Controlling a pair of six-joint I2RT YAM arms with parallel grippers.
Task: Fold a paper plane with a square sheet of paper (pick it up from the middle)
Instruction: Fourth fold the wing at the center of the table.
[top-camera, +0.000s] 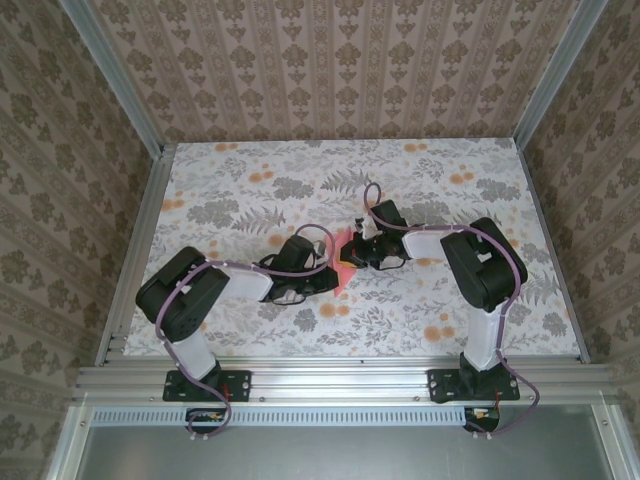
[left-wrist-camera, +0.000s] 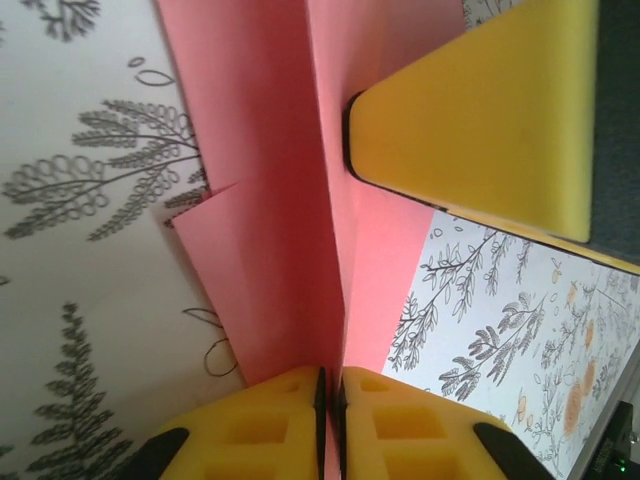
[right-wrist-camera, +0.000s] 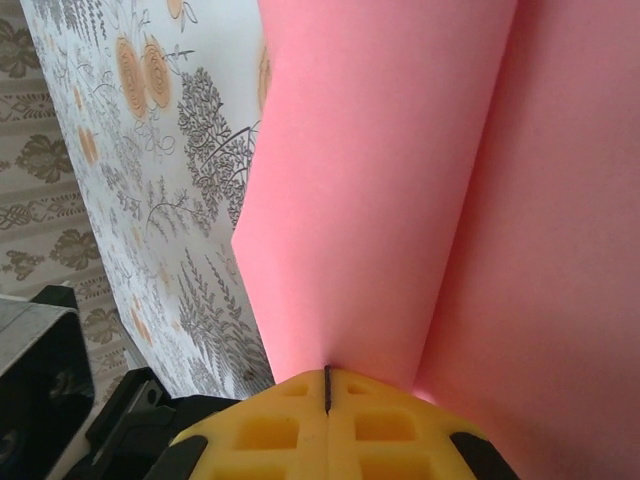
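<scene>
salmon-pink paper (left-wrist-camera: 260, 180) creased lengthwise into layered flaps, mid-table on floral table (top-camera: 250, 190), left gripper (left-wrist-camera: 330, 385) pinching its fold, right gripper (right-wrist-camera: 327, 385) clamped on it

Centre of table: left gripper (top-camera: 322, 280) and right gripper (top-camera: 355, 255), both clamped on the creased pink paper (top-camera: 345, 268), stand just beside each other and block the middle. Their bent arms obstruct the near corners. The floral table (top-camera: 250, 190) lies open toward the far edge, bounded by patterned walls (top-camera: 330, 70) on three sides.
</scene>
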